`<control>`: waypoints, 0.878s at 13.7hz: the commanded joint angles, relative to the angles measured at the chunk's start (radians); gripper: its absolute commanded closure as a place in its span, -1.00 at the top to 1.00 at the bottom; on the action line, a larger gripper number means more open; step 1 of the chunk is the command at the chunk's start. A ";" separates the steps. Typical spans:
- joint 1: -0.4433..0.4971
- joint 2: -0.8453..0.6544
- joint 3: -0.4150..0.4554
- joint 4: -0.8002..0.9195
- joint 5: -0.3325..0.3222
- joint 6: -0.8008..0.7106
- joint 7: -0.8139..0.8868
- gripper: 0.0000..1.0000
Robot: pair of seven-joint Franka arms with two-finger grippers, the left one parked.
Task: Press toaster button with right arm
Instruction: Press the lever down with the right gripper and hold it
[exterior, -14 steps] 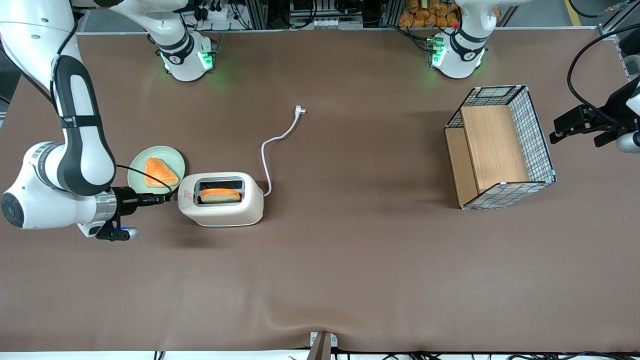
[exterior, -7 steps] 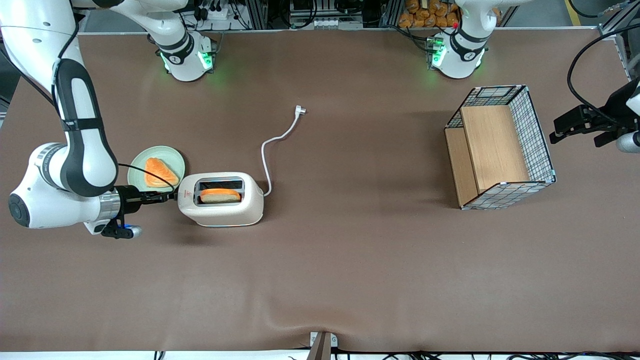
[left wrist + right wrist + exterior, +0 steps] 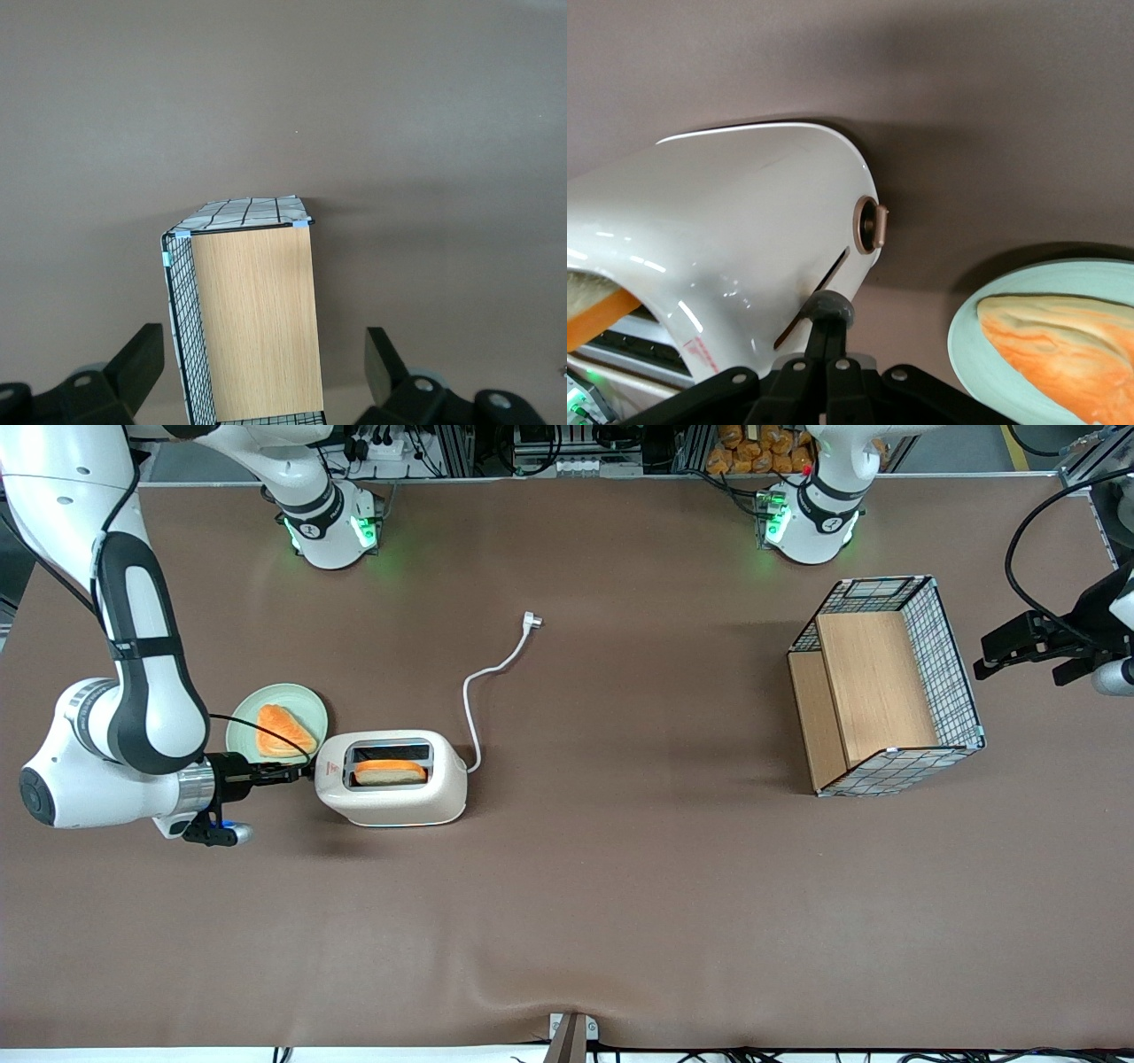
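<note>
My claw [image 3: 299,772] points steeply down at the toaster's [image 3: 392,779] narrow end, the one with the red mark, fingers drawn together with nothing between them. In my wrist view the fingertips [image 3: 826,312] rest on the grey button [image 3: 824,307], which stands at the slot in that end face; a round copper-coloured knob [image 3: 870,225] sticks out of the same face near it. A slice of bread [image 3: 390,771] stands in the toaster slot nearer the front camera. Beside that same end of the toaster lies a pale green plate [image 3: 245,723] with another orange-crusted slice [image 3: 283,732] on it. From the toaster's other end its cord [image 3: 483,686] curls away to a plug [image 3: 531,621]. A wire basket [image 3: 948,669] lies well apart, toward the parked arm's end.
</note>
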 commanded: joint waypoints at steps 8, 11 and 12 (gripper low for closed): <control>-0.004 -0.006 0.001 -0.068 0.045 0.089 -0.056 -1.00; -0.001 -0.003 0.001 -0.071 0.051 0.104 -0.056 -1.00; -0.001 -0.002 0.001 -0.079 0.051 0.112 -0.058 -1.00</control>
